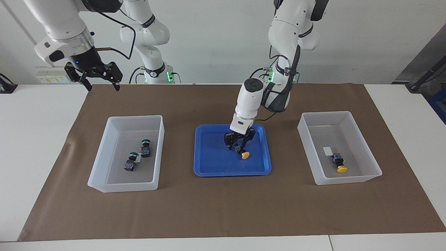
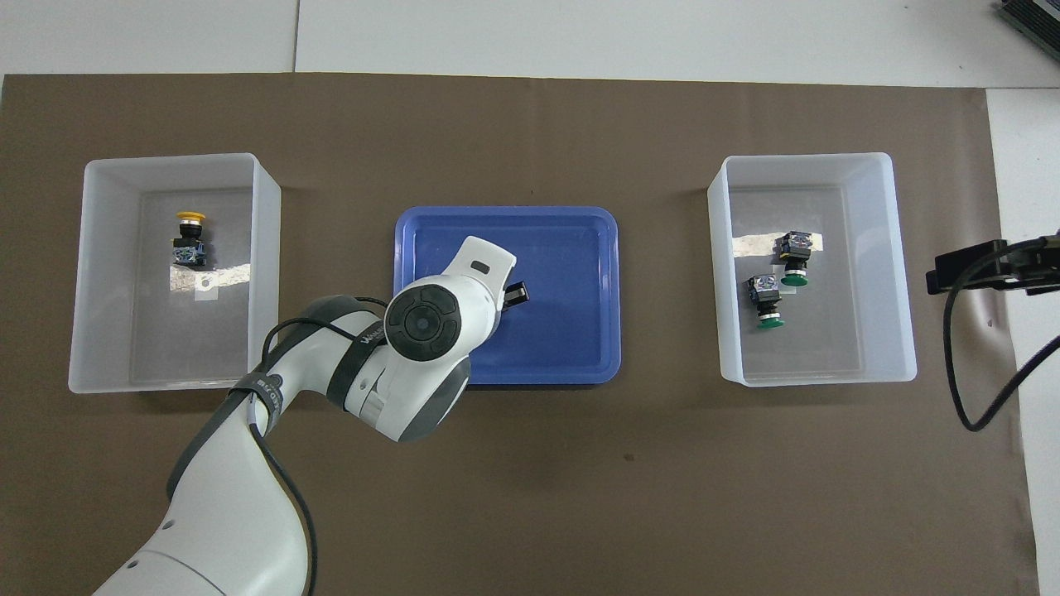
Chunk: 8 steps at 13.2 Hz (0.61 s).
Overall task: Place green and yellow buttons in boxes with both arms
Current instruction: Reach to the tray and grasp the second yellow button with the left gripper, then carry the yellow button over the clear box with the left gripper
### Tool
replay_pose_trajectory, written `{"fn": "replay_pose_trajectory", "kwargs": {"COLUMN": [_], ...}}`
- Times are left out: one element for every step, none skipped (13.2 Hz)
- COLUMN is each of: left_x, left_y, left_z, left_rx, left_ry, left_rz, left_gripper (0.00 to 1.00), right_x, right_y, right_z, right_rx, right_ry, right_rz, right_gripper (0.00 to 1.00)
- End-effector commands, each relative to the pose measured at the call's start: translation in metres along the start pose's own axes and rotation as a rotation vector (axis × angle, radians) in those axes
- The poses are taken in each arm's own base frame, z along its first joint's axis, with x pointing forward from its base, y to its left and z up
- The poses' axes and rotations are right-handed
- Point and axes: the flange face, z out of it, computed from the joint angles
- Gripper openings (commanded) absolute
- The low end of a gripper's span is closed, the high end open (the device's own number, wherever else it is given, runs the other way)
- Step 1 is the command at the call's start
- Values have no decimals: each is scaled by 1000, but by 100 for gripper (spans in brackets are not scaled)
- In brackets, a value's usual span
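A yellow button [image 1: 244, 154] lies on its side in the blue tray [image 1: 216, 164]. My left gripper [image 1: 238, 147] is down in the tray, closing on this button's black body. The arm hides the button in the overhead view. Another yellow button [image 1: 339, 164] lies in the box [image 1: 334, 113] toward the left arm's end. Two green buttons [image 1: 145, 147] [image 1: 130, 162] lie in the box [image 1: 136, 117] toward the right arm's end. My right gripper [image 1: 92, 75] waits open in the air, over the table edge at the right arm's end.
A brown mat [image 1: 223, 209] covers the table under the tray and both boxes. The left arm's elbow [image 2: 422, 323] hangs over the tray's edge nearer the robots. A white label [image 1: 327, 151] lies on the floor of the box toward the left arm's end.
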Motion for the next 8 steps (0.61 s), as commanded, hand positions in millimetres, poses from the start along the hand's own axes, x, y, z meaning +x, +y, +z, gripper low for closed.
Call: {"fn": "replay_pose_trajectory", "kwargs": {"left_x": [6, 10, 24, 34, 46, 60, 75, 91], "left_y": [-5, -5, -12, -19, -30, -45, -61, -80], "left_z": [-11, -23, -42, -64, -81, -99, -115, -129], "left_rx": [-3, -8, -13, -11, 5, 21, 31, 43], "left_ry": [39, 54, 74, 87, 88, 90, 100, 108], "left_rz": [4, 10, -2, 9, 27, 51, 76, 96], "left_gripper": [0, 0, 0, 0, 0, 0, 0, 0], "right_x": [-6, -6, -6, -6, -6, -6, -6, -6], "right_y": [0, 0, 0, 0, 0, 0, 0, 0], "right_z": [-2, -2, -2, -2, -2, -2, -3, -2], "right_rx": [21, 21, 21, 21, 21, 21, 21, 21], "right_ry": [-3, -3, -5, -3, -3, -5, -2, -5], "right_rz": [-16, -16, -16, -16, -17, -16, -16, -17], "right_gripper": [100, 100, 100, 100, 100, 100, 100, 100]}}
